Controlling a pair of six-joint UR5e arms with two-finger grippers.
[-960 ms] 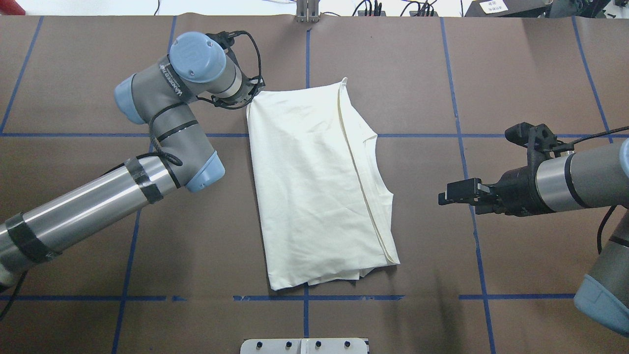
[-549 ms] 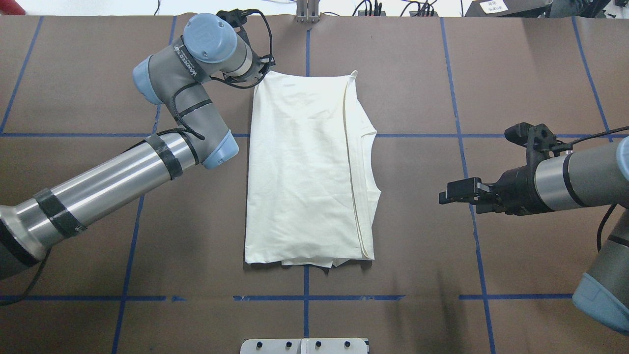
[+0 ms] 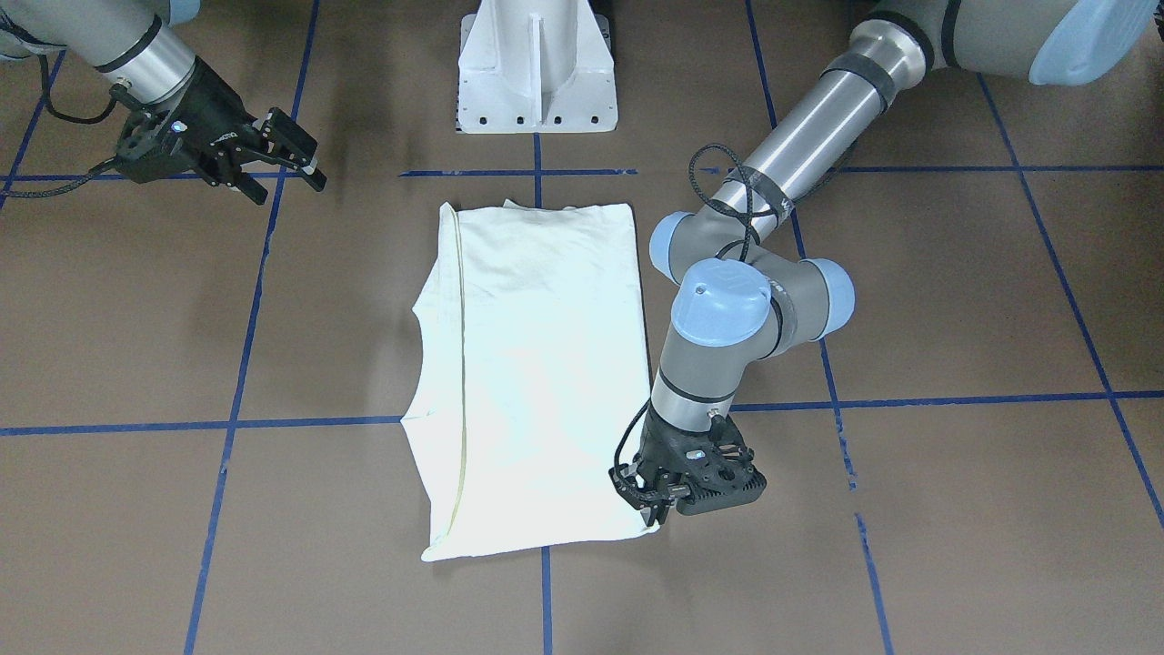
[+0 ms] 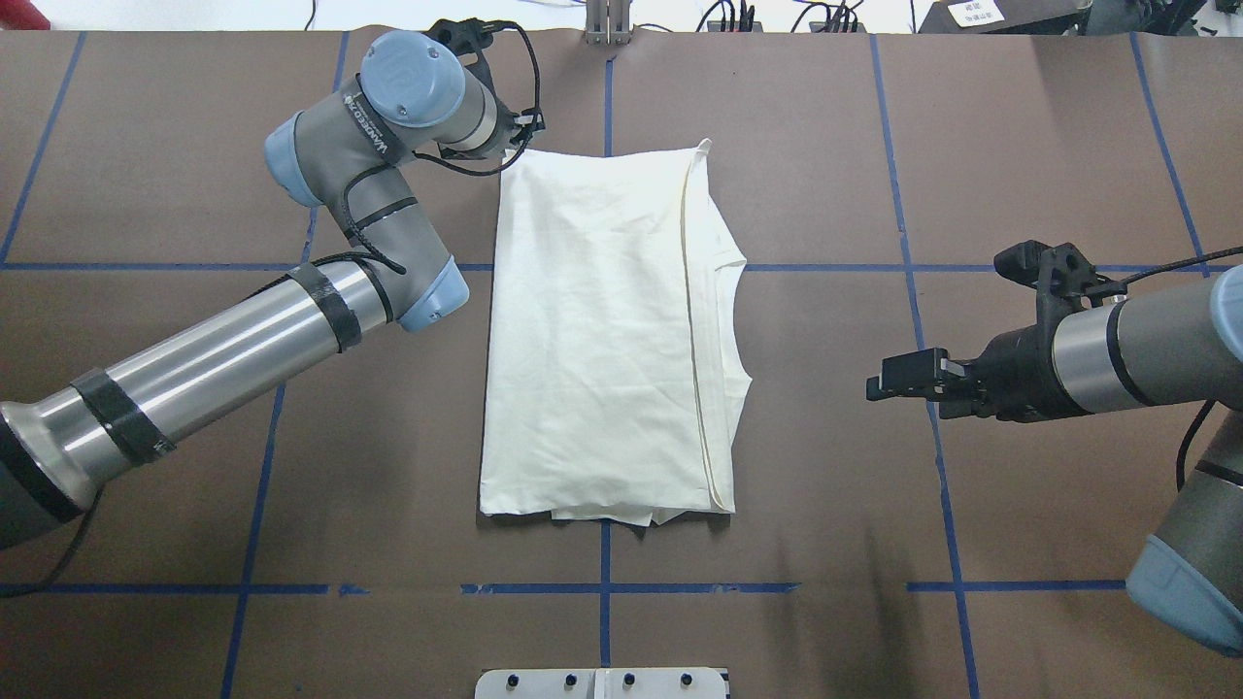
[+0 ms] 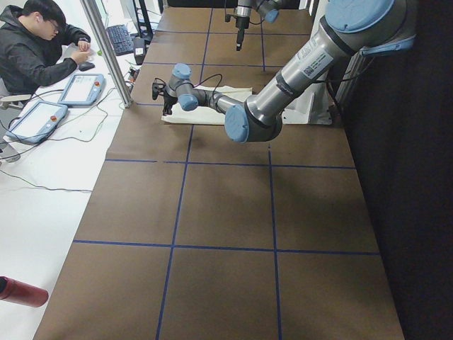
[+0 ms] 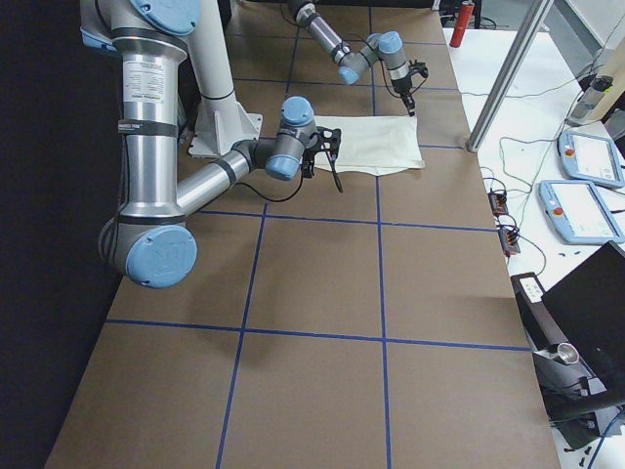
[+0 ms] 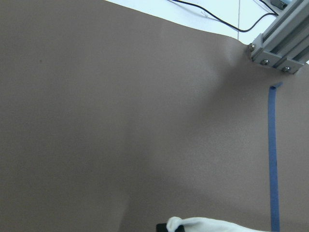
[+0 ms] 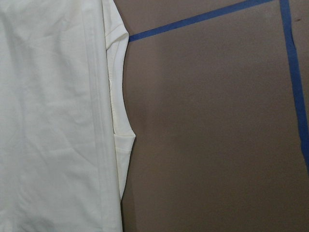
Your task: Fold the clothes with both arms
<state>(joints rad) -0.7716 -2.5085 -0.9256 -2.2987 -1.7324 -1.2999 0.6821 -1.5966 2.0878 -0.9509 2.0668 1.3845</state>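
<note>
T-shirt (image 4: 592, 330), cream and plain side up, lies at the centre of the table (image 4: 1020, 146). It is folded into a tall, soft rectangle whose long edges run from 12 to 6 o'clock in the overhead view. The cloth is matte with fine, shallow creases. A straight folded edge runs down near its 3 o'clock side, and beyond it a lower layer sticks out with a scooped outline. More layers peek out at the 6 o'clock edge. The table wears a flat brown covering gridded with blue tape (image 4: 146, 265).

The black left gripper (image 3: 651, 509) points down at a slant at the shirt's 11 o'clock corner, fingers pinched narrow on a small knob of cloth. The left arm (image 4: 223, 359) is a brushed metal tube with grey joints and light-blue caps. The right gripper (image 4: 879, 385) hangs at 3 o'clock, well apart from the shirt, fingers spread and holding nothing.

One second ago the shirt lay skewed, its lower end swung towards 5 o'clock. Now it sits square to the tape lines. The left gripper has moved towards 12 o'clock, and the right gripper has hardly moved.
</note>
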